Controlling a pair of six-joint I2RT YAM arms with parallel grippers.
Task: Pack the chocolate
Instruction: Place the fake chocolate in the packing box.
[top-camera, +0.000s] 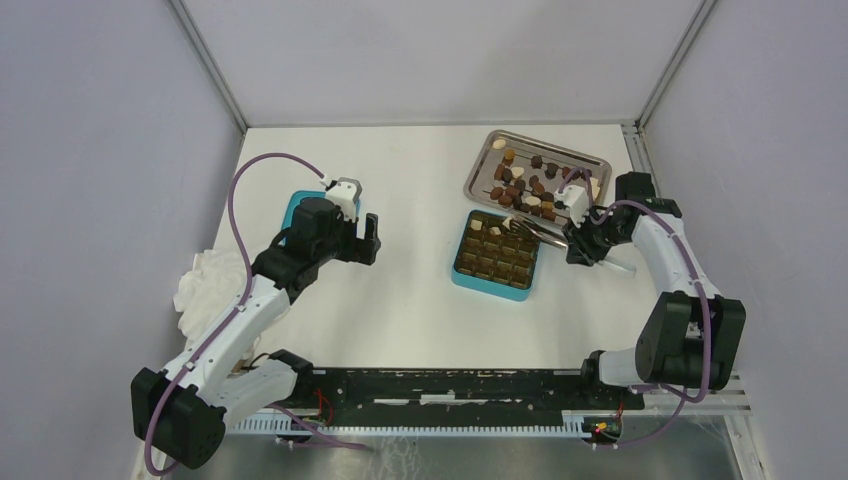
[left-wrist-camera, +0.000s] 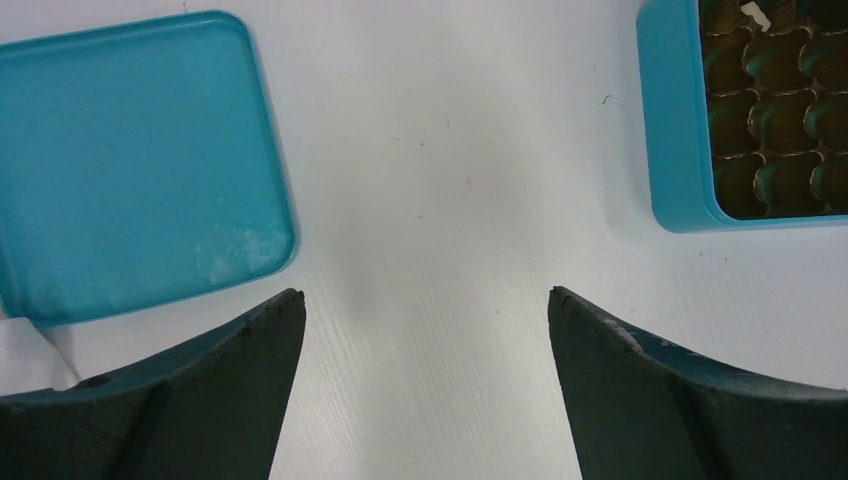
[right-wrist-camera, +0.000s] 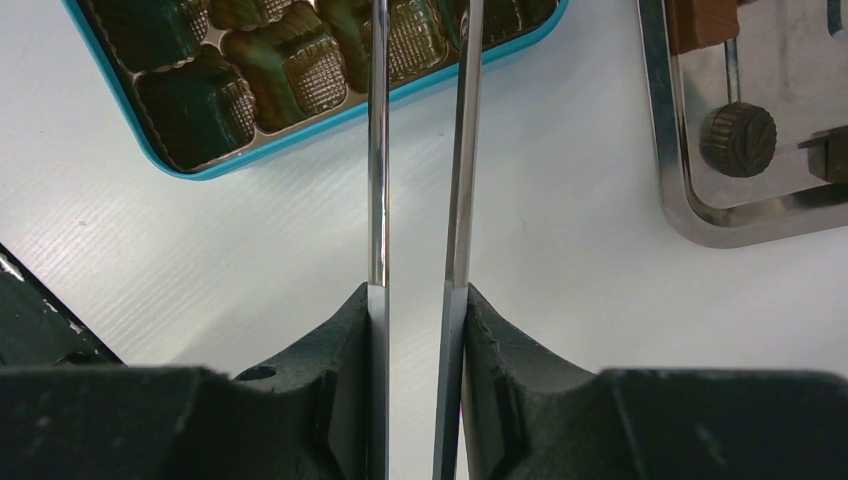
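Several chocolate pieces (top-camera: 525, 185), dark, lighter brown and cream, lie on a metal tray (top-camera: 600, 165). Others fill cells of the teal box (top-camera: 490, 290). My right gripper (top-camera: 575, 240) is shut on long metal tweezers (top-camera: 540, 232), whose arms reach out over the box's far right part. In the right wrist view the tweezers (right-wrist-camera: 465, 150) run from my right gripper (right-wrist-camera: 418, 290) past the box (right-wrist-camera: 200, 174); their tips are out of frame. One round dark chocolate (right-wrist-camera: 738, 138) sits in the tray corner. My left gripper (top-camera: 368, 240) hangs open over bare table.
The teal lid (top-camera: 292, 210) lies flat beside the left gripper, seen at the upper left of the left wrist view as the lid (left-wrist-camera: 130, 150). A crumpled white cloth (top-camera: 205, 280) lies at the table's left edge. The box's near corner (left-wrist-camera: 675, 120) is at that view's upper right.
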